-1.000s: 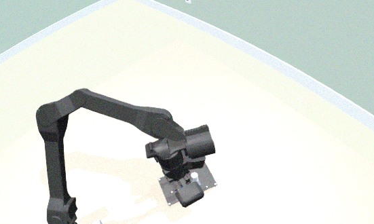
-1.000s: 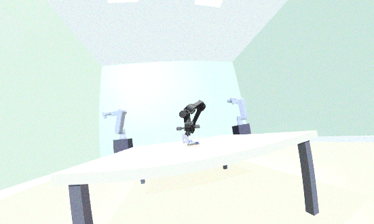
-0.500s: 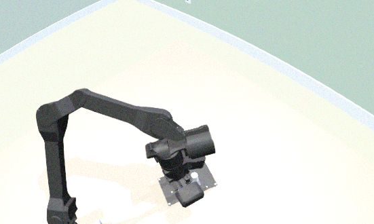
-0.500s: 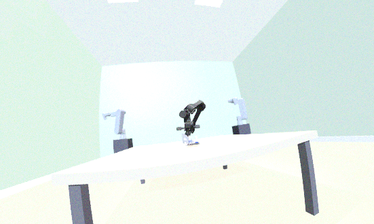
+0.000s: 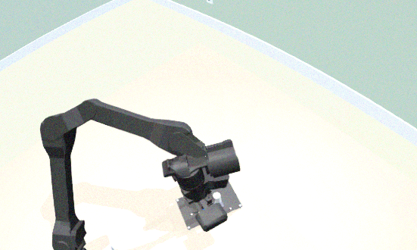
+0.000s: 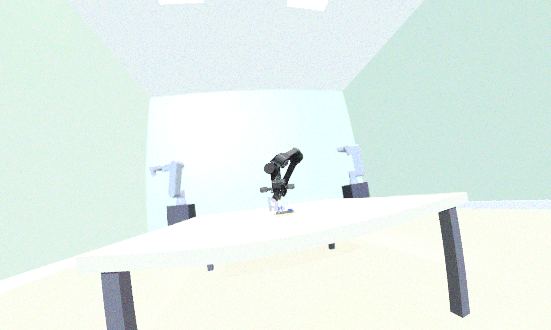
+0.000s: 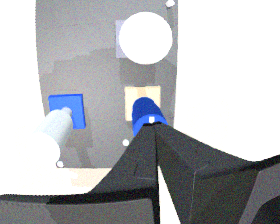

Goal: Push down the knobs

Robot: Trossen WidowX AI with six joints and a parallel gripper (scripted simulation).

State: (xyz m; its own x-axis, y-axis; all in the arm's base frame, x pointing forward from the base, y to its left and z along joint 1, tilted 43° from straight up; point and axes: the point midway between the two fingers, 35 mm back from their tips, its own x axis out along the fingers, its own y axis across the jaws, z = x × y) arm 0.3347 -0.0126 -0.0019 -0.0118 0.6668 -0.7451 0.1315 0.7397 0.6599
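Clenched empty jaws press the blue knob [image 7: 148,112] (axis upright) on the circuit board [image 7: 91,43].

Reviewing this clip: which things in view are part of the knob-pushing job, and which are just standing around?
Part of the job:
circuit board
blue knob under the shut gripper
white knob
pale knob by the blue square part

Just standing around:
two pale moving arms behind the table
table
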